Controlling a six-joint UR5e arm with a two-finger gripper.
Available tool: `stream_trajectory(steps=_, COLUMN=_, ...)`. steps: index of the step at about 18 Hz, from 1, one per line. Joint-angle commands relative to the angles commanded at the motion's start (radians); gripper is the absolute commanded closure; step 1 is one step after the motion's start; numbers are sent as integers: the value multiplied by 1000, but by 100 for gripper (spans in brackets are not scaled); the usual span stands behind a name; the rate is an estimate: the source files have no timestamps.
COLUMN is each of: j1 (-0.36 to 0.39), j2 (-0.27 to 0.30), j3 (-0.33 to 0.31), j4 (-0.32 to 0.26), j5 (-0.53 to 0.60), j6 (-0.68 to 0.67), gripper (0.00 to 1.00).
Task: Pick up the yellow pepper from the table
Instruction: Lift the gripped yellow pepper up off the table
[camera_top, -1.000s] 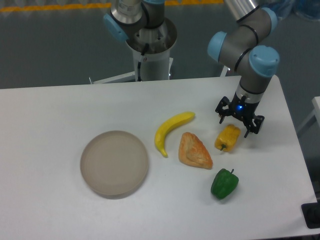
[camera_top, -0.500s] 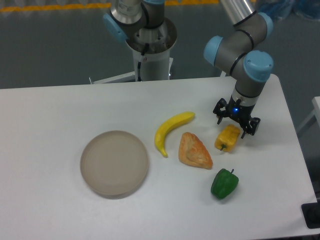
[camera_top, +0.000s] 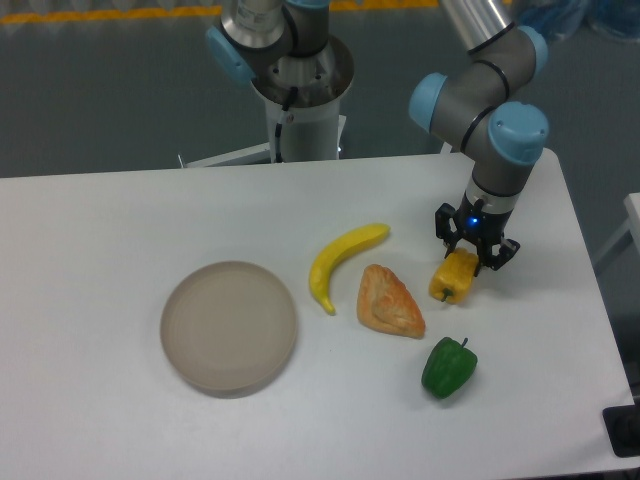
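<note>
The yellow pepper (camera_top: 453, 277) lies on the white worktop (camera_top: 120, 220), its upper end directly under the claw (camera_top: 474, 250) and its long axis slanting down-left from it. The claw's fingers straddle that end, narrowly spread; whether they already pinch it I cannot tell. A pastry (camera_top: 389, 301) sits just left, a green pepper (camera_top: 448, 367) below, leaving open room upward and to the right.
</note>
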Motion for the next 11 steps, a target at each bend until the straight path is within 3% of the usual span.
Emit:
stream_trajectory(steps=4, j1=-2, j2=9, j3=29, j4=-3, j5=5, j6=-3, gripper=71)
stream_trajectory(steps=9, j1=-31, j2=32, j3=130, j4=-24, j5=29, j6=-15, gripper=71)
stream_trajectory(steps=11, j1=-38, j2=37, j3=170, j4=-58, j5=31, j6=-18, gripper=71)
